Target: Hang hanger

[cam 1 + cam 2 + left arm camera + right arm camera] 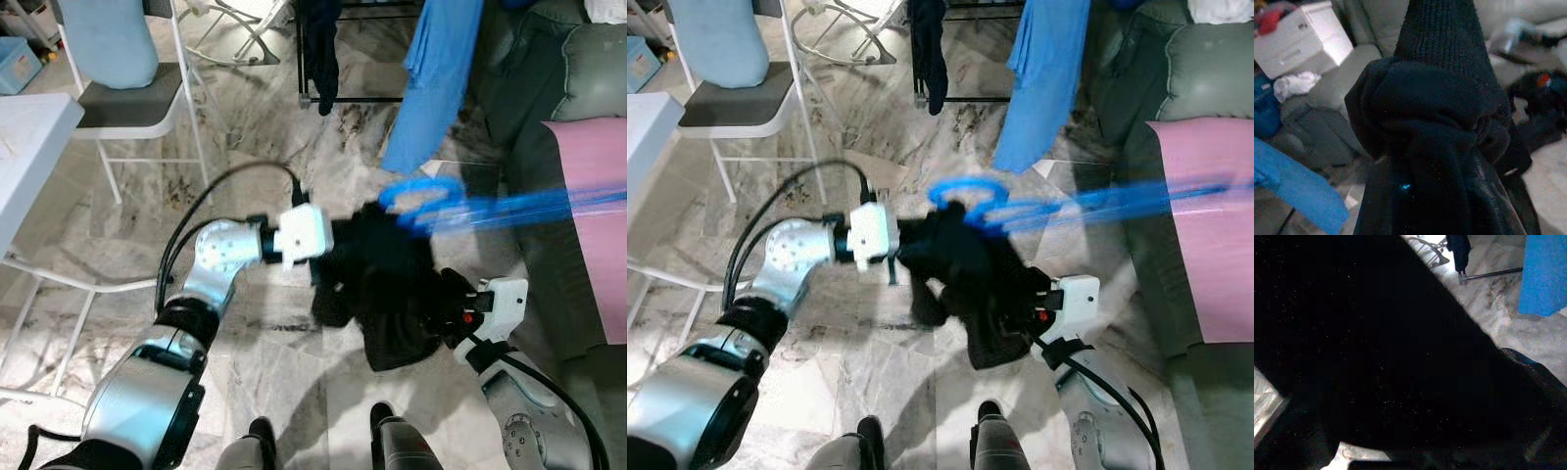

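hanging between the two arms over the marble floor (284, 127) is a bundled black garment (387, 284), with the blue hanger (460, 208) (blurred) lying across its top toward the pink cloth (593, 215). the left gripper (338, 245) and right gripper (446, 313) are both buried in the fabric, so i cannot tell how their fingers stand. a blue shirt (431, 78) hangs on the rack behind.

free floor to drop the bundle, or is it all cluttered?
Bare marble floor between the white table legs and the sofa. Crowded ahead: chair, drying rack, hanging blue garment. Black garment and blue hanger fill the middle.
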You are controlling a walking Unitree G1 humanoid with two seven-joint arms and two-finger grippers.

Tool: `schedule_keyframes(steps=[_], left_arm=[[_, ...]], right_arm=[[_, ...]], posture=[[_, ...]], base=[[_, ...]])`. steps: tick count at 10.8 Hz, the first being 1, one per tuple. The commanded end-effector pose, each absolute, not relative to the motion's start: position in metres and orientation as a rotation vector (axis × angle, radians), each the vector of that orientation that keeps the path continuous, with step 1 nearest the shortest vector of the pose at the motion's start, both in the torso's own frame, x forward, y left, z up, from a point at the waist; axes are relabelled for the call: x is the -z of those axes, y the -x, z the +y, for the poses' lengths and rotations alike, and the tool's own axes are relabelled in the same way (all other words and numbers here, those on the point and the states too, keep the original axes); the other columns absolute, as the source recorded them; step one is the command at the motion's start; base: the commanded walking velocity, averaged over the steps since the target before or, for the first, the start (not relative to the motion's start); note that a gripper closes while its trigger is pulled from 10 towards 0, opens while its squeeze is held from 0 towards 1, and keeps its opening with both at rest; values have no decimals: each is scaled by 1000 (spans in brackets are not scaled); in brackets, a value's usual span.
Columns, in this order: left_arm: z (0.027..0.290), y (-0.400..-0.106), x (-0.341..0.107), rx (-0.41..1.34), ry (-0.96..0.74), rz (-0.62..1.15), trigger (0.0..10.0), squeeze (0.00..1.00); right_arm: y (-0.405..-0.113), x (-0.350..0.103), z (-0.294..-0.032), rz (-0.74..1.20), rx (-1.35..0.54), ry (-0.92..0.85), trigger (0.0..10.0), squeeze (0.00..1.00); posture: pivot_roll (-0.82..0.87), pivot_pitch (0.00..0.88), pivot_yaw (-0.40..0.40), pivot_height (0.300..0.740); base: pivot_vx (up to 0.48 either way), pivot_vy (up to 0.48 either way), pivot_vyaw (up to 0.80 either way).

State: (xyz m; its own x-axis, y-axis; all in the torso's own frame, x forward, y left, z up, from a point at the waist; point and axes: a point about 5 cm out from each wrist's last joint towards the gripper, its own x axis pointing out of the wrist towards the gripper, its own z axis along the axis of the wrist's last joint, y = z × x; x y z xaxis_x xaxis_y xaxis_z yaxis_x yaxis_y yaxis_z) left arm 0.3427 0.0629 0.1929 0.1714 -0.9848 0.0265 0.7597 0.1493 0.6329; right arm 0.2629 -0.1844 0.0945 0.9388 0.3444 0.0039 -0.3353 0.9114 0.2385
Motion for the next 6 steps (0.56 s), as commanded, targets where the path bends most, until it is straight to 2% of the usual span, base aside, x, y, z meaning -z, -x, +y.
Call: schedule_keyframes(steps=[1,6], left_arm=[[64,-345,-215,1305,-503,-589,0,0],[78,-353,-264,1215,-425,-712,0,0]], right_arm=[[-258,-80,-186,99,-337,-236,10000,0],[-257,-42,-221,255,-98,-118,10000,0]], posture=[[-252,290,125,740],[-225,288,118,740]], base=[[0,0,0],[0,0,0]])
